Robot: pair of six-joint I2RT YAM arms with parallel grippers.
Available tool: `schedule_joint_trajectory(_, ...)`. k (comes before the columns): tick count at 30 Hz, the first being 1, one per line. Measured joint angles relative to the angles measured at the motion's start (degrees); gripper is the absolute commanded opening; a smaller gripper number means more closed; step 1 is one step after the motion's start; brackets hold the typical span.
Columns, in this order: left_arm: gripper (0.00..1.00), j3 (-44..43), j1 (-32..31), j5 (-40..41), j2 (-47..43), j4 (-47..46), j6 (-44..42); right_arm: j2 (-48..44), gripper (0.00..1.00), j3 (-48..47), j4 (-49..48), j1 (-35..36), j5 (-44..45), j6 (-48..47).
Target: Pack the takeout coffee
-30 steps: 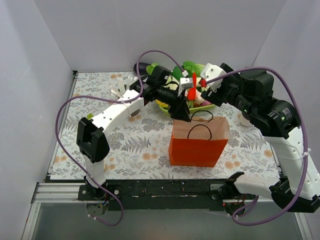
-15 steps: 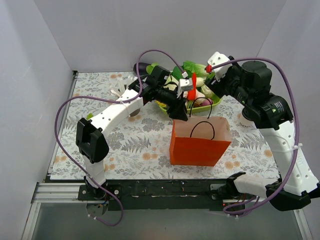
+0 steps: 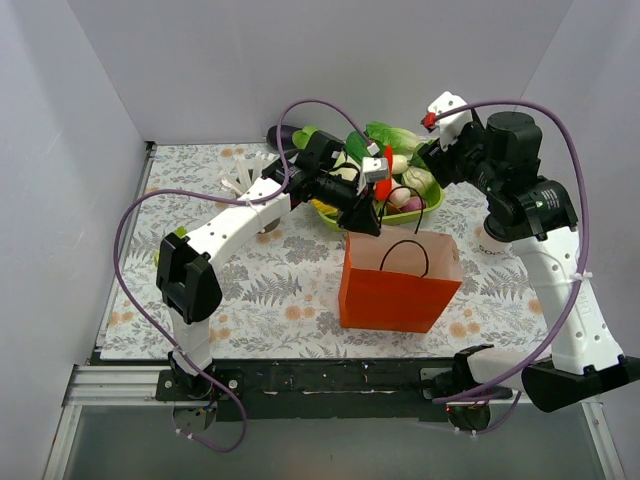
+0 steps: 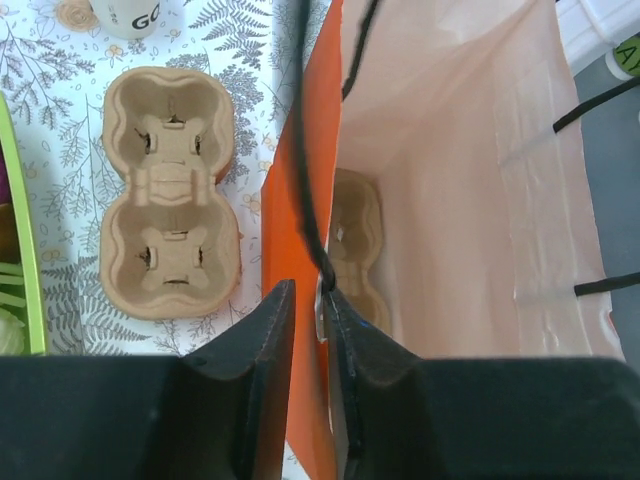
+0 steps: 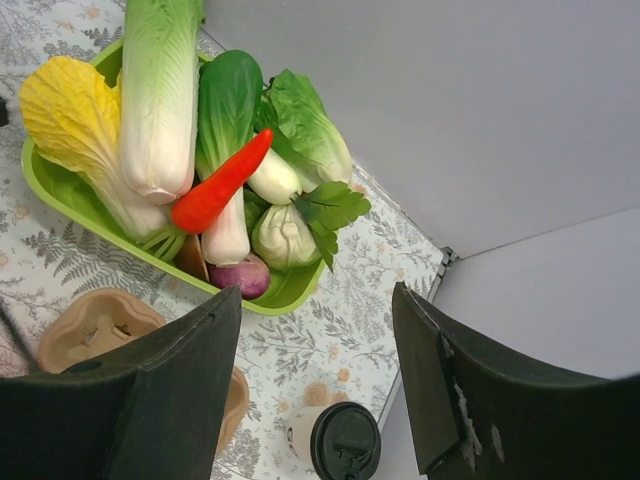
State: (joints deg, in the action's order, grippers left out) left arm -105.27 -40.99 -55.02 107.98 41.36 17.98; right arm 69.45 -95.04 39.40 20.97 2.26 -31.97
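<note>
Black-lidded takeout coffee [image 5: 335, 440] stands upright on the counter [image 5: 60, 250] at the right wrist view's bottom edge, below the wide-open, empty right tool [image 5: 318, 290], the nearer one; the left tool [image 4: 308, 292], nearly closed, straddles the rim of the orange bag [image 4: 285, 200], grip unclear.

Matt paper is being shown by the bag [image 4: 450, 200], rough moulded pulp by the cup tray [image 4: 170, 190], smooth plastic by the lid of the takeout coffee [image 5: 337, 440].

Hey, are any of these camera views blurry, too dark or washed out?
Top external: sharp, evenly lit, soft shadows. Left wrist: left tool's fingers dark and soft-edged, orange bag interior pale, washed out. Right wrist: right tool's fingers near-black, vegetables crisp.
</note>
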Motion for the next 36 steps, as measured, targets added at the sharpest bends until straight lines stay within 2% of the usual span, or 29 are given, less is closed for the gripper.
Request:
schedule_joint_trajectory(2, 0.01, 0.00, -0.02, -0.48, 0.00, -0.11, -0.17, 0.59, 0.68, 0.55, -0.52, -1.22, -1.22, 0.87)
schedule_joint_trajectory(8, 0.00, 2.75, 0.07, 1.22, -2.36, -0.66, -1.53, 2.56, 0.67, 3.04, -0.98, -3.43, -4.33, 2.93)
schedule_joint_trajectory(13, 0.00, 10.67, 1.73, 6.97, -13.16, 2.73, -6.08, 3.32, 0.67, 4.61, -0.50, -3.61, -6.73, 3.39)
schedule_joint_trajectory(17, 0.00, 13.00, 4.17, 12.39, -21.44, 7.67, -9.38, 3.93, 0.67, 5.25, -0.04, -3.61, -8.50, 3.82)
schedule_joint_trajectory(21, 0.00, 16.98, 5.05, 19.78, -27.80, 8.81, -9.55, 5.44, 0.67, 5.25, -0.17, -3.61, -9.40, 4.72)
schedule_joint_trajectory(26, 0.00, 27.74, 5.03, 30.45, -36.44, 2.95, -9.07, 7.39, 0.66, 6.27, -0.63, -3.61, -10.40, 5.46)
schedule_joint_trajectory(36, 0.00, 42.27, 4.87, 44.44, -52.00, -10.60, -12.17, 7.96, 0.66, 8.63, -1.99, -3.61, -11.69, 7.78)
